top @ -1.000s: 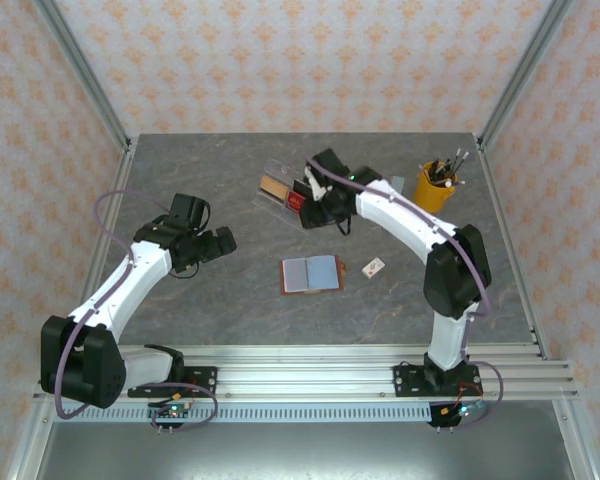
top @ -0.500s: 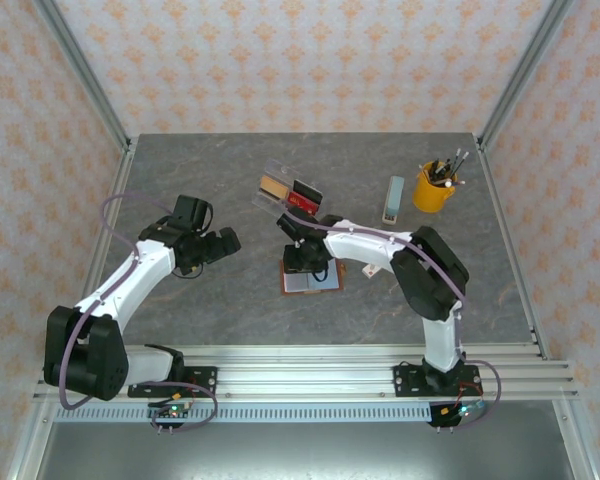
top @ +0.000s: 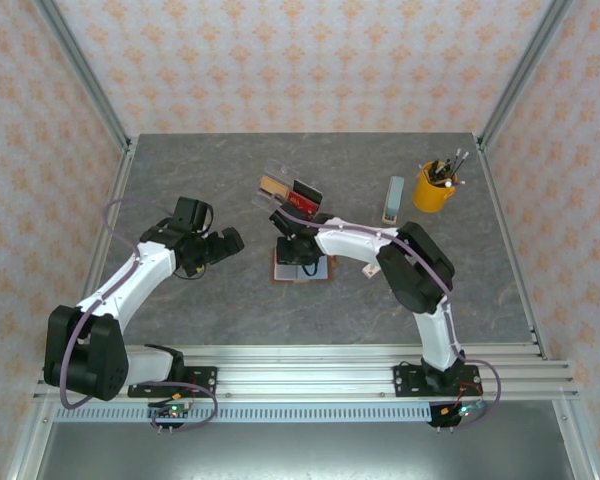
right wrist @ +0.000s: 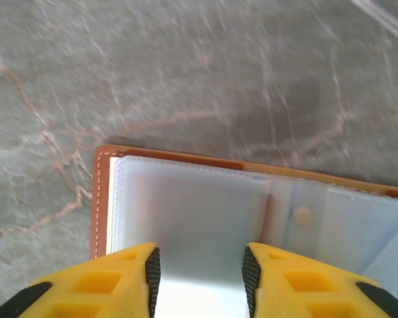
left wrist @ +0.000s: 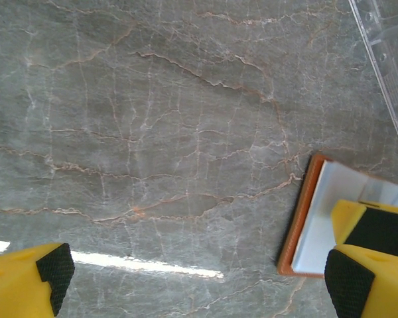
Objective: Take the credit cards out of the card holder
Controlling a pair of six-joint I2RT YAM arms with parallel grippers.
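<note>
Right gripper (right wrist: 199,266), jaws parted and empty, hangs over one open card holder (right wrist: 199,205); three credit cards (top: 302,193) lie in one tray (top: 277,167) toward the desk's (top: 180,170) far edge.

I see a yellow pen cup (top: 435,188) near my table's (top: 180,170) far-right corner, a pale block (top: 394,200) beside it, and a clear tray (left wrist: 390,53) far-centre.

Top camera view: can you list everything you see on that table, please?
card holder: one, brown outside, pale inside, open at table centre
tray: one, clear, just behind the card holder
cards: at least two, tan and red-black, in the tray
cup: one, yellow, holding pens, back right
small box: one, pale grey-blue, left of the cup
table: one, grey stone-look
left gripper: one, yellow and black, open, left of the card holder
right gripper: one, yellow and black, open, over the card holder
</note>
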